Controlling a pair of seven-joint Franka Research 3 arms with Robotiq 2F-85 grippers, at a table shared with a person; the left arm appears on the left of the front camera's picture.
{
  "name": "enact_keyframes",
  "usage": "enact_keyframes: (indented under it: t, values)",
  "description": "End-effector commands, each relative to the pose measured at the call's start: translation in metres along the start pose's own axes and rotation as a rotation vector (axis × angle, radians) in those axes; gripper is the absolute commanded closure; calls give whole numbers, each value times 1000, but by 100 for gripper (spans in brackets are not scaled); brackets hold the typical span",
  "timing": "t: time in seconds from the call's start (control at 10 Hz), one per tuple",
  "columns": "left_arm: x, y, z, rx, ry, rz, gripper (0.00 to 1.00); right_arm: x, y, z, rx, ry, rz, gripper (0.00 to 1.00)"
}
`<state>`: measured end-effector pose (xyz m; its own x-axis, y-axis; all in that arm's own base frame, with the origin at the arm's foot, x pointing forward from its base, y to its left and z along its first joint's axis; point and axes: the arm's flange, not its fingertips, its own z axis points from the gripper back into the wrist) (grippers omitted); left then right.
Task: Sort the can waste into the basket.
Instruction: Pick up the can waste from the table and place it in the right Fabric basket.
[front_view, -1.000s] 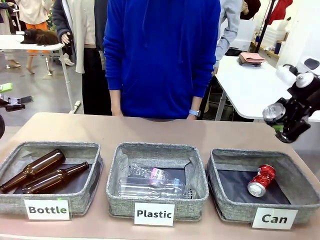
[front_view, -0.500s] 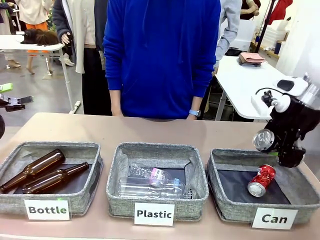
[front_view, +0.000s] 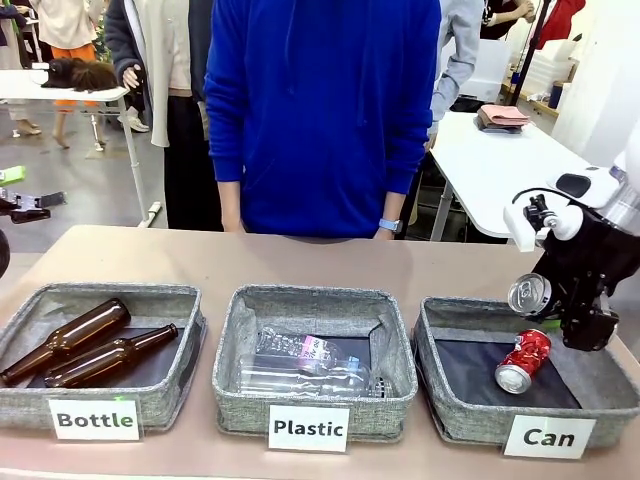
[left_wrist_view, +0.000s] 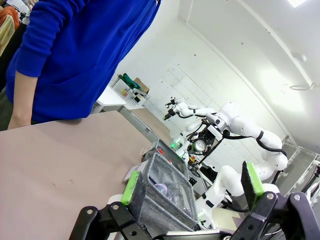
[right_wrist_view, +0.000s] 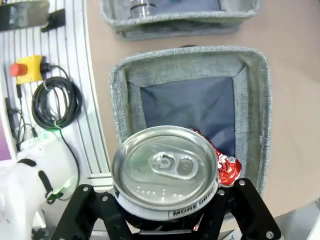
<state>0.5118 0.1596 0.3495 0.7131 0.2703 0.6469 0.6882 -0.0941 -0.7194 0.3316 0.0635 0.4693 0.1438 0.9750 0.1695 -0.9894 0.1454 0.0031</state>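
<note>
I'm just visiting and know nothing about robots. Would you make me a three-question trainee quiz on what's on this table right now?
1. True or false: the red can already lies inside the Can basket.
2. What lies in the Plastic basket? A) brown glass bottles B) clear plastic bottles C) nothing
3. Fill in: the silver-topped can at the right gripper hangs above the basket labelled ____.

Key: 1 true. 2 B: the clear plastic bottles lie there; the brown bottles are in the Bottle basket. 3 Can.
</note>
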Motion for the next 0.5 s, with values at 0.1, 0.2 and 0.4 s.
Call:
enact_keyframes:
  t: [0.1, 0.2, 0.4]
  values:
    - [2, -5, 0, 6, 1, 10, 0, -1, -5, -4, -47, 33, -52, 0]
    - [2, -5, 0, 6, 1, 10, 0, -1, -10, -4, -44, 34, -60, 0]
    - [2, -5, 0, 6, 1, 10, 0, 3, -17, -2, -43, 40, -69, 11]
